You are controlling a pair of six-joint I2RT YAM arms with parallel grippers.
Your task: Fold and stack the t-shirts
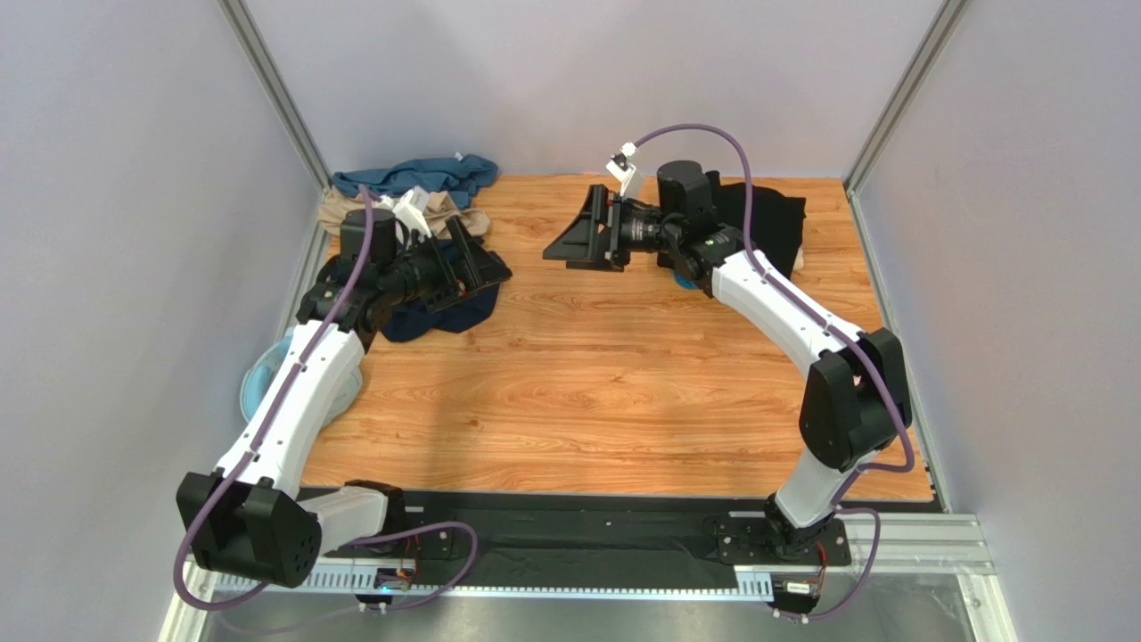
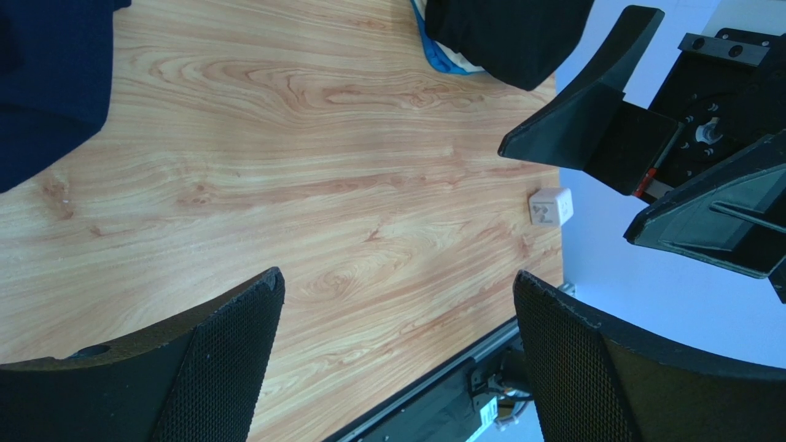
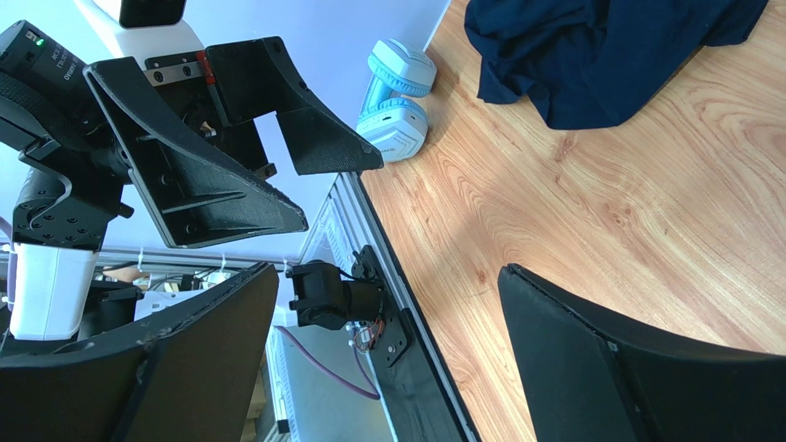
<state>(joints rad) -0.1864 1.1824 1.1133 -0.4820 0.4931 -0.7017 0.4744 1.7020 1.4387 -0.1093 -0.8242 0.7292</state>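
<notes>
Wood-grain tabletop (image 1: 603, 388) under both pincers, jaws wide apart, empty. Crumpled dark navy cloth t-shirt (image 1: 435, 321) lies beneath left pincer (image 1: 480, 268), teal t-shirt (image 1: 415, 177) and tan t-shirt (image 1: 342, 211) behind it; black t-shirt (image 1: 774, 214) behind right pincer (image 1: 576, 234).

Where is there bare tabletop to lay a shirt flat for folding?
On the wooden table, the middle and near stretch, between the navy shirt and the right arm, down to the base rail, is bare. Crowded: the back-left corner, with the teal shirt, tan shirt and navy shirt; the black shirt fills the back-right.
</notes>
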